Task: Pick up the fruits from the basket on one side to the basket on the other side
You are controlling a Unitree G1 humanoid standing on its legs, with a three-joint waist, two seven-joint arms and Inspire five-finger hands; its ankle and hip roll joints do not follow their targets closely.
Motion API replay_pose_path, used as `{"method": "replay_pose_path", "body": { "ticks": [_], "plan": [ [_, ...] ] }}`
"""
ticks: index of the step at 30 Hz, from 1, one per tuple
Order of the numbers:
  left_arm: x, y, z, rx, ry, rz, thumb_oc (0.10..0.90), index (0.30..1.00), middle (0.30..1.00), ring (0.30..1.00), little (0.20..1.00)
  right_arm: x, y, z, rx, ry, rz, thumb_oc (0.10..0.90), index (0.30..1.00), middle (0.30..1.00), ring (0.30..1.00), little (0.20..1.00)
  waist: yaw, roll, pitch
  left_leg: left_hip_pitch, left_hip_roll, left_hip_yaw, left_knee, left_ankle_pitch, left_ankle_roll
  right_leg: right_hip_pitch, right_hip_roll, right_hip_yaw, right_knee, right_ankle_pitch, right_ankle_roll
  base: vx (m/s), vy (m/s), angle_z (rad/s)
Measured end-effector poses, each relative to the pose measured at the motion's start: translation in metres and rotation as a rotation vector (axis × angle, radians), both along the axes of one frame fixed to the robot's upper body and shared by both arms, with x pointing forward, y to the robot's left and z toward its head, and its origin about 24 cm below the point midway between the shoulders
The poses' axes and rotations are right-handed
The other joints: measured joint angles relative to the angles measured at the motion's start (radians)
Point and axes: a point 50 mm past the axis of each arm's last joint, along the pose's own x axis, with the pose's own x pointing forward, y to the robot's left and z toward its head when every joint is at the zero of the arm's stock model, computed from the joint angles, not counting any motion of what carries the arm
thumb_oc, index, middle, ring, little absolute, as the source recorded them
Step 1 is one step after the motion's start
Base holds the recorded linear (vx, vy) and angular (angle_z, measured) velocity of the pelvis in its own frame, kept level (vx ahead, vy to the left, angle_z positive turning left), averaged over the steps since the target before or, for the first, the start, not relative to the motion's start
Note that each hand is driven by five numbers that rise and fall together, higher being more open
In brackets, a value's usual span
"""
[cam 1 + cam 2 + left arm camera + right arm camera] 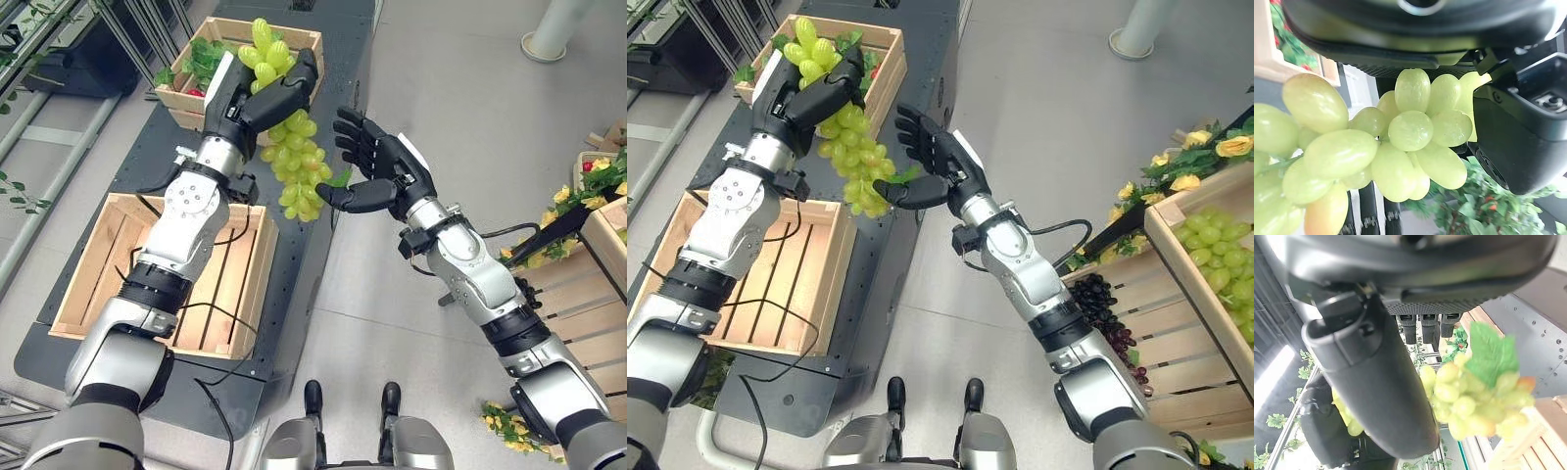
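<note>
Left eye view shows the left hand (pixel 263 98) with its fingers curled round the upper part of a bunch of green grapes (pixel 294 162), holding it up in the air. Most of the bunch hangs below that hand, over the dark table (pixel 323 59), between the far crate (pixel 284 37) and the near crate (pixel 108 264). The far crate holds green leaves and something red; the near crate shows bare slats. Just beside the grapes, on the side away from the near crate, the right hand (pixel 377 162) has its fingers spread straight and its thumb reaching toward the bottom of the bunch, where a green leaf (pixel 340 177) sticks out. I cannot tell whether the thumb touches the grapes. Well apart from the grapes, a wooden stand (pixel 1200 294) carries more green grapes and dark grapes (pixel 1107 308)
</note>
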Motion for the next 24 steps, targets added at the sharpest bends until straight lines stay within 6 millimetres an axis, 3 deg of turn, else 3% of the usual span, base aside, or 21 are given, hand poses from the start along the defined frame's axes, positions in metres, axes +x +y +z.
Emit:
{"method": "replay_pose_path", "body": {
  "ticks": [8,16,24],
  "plan": [
    [-0.004,-0.032,0.008,0.065,-0.030,-0.118,0.400,0.300,0.300,0.300,0.300,0.002,0.012,0.013,0.037,0.002,0.033,0.800,0.900,0.900,0.900,0.900,0.000,-0.010,-0.005,0.007,0.000,0.008,0.000,0.000,0.000,0.000,0.001,0.021,0.000,0.006,0.000,-0.01,-0.013,-0.05],
    [-0.005,-0.040,0.006,0.099,0.001,-0.150,0.400,0.300,0.300,0.300,0.300,0.009,0.017,0.007,0.062,0.070,0.021,0.800,0.900,0.900,0.900,0.900,-0.002,-0.052,-0.029,0.007,0.001,0.011,0.000,0.000,0.000,-0.004,0.001,0.027,0.000,0.007,-0.001,-0.01,-0.003,-0.02],
    [-0.010,-0.049,0.008,0.138,0.011,-0.210,0.400,0.300,0.300,0.300,0.300,0.009,0.022,0.001,0.123,0.133,0.036,0.800,0.900,0.900,0.900,0.900,0.000,-0.053,-0.029,0.007,0.000,0.010,0.000,0.000,0.000,-0.005,0.000,0.028,0.000,0.008,0.000,0.00,0.000,0.00]
  ]
}}
